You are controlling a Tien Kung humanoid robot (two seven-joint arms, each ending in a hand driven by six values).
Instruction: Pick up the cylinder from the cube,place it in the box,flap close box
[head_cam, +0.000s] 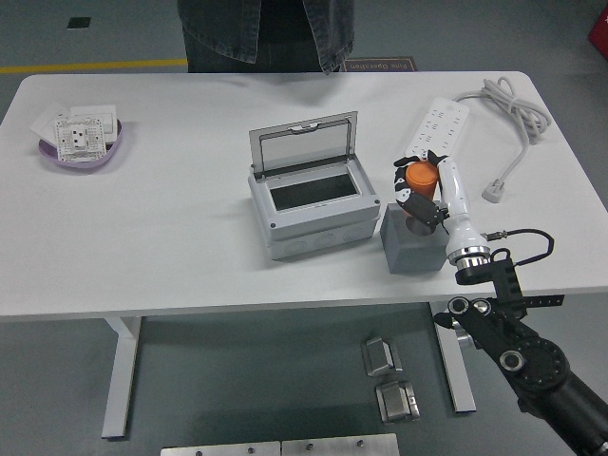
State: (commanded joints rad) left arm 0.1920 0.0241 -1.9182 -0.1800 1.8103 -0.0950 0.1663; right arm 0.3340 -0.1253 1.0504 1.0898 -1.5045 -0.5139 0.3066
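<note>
White table [171,237] (right hand [424,190] gripping cylinder [422,177])

Even, diffuse overhead light; no hard beam from any side. The white table [190,256] reads bright and slightly washed out, with low contrast across its top. Shadows soft and short: a faint one hugs the base of the grey box [312,220], another under the purple dish [81,152]. Under the table the floor [237,380] falls darker, blue-grey and dim. The clear lid [306,145] of the box shows a pale, hazy sheen, no sharp glare. Focus is fair in the centre; fine detail is soft overall, with some compression grain. Table edges bow slightly toward the corners, suggesting mild wide-angle distortion. The power strip [435,130] nearly blends into the tabletop.
</note>
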